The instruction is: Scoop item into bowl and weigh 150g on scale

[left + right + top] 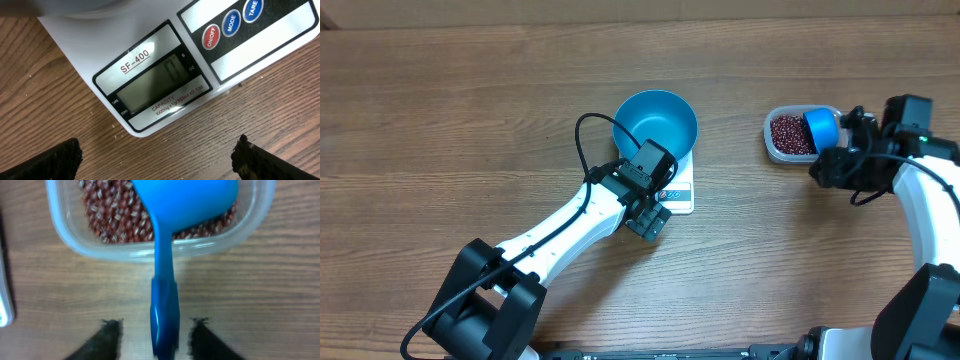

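We are only starting to scoop — our right fingers (107, 340) straddle the handle of the scoop (162, 270) without clenching it, the beans (112, 215) lie in the tub (150, 252), the bowl (655, 118) sits empty on the scale (682, 192) beside our wide-spread left fingers (55, 162) — so next comes a firm grasp.

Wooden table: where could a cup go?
Bare wood lies left of the round deep blue bowl, above the left arm, and between the white scale and the clear plastic tub. Crowded around that tub, with blue scoop and right gripper.
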{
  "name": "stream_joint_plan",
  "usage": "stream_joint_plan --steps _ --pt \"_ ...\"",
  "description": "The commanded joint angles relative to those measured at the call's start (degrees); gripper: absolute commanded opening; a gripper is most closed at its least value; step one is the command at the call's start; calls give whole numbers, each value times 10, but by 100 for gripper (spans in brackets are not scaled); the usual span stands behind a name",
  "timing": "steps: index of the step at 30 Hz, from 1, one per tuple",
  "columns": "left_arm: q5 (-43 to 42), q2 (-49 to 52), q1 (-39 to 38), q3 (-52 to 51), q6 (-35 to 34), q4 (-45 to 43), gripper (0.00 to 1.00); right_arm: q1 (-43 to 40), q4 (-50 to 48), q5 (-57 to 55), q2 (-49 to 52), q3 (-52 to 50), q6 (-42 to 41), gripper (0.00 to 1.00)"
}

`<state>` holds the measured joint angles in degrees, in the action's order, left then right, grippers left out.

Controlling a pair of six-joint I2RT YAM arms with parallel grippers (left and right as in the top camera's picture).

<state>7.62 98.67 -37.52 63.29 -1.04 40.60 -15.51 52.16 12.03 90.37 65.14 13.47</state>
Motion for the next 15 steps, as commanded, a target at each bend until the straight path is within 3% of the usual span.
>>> stream_joint_plan --steps 1,7,15 --pt "5 4 -4 -1 11 -2 99 16 -24 -29 -7 -19 3 33" --pt "5 4 -4 -1 13 -1 100 30 -37 -71 -7 -21 2 4" --pt "5 4 -4 -1 13 -2 100 40 -59 -97 -7 -19 50 4"
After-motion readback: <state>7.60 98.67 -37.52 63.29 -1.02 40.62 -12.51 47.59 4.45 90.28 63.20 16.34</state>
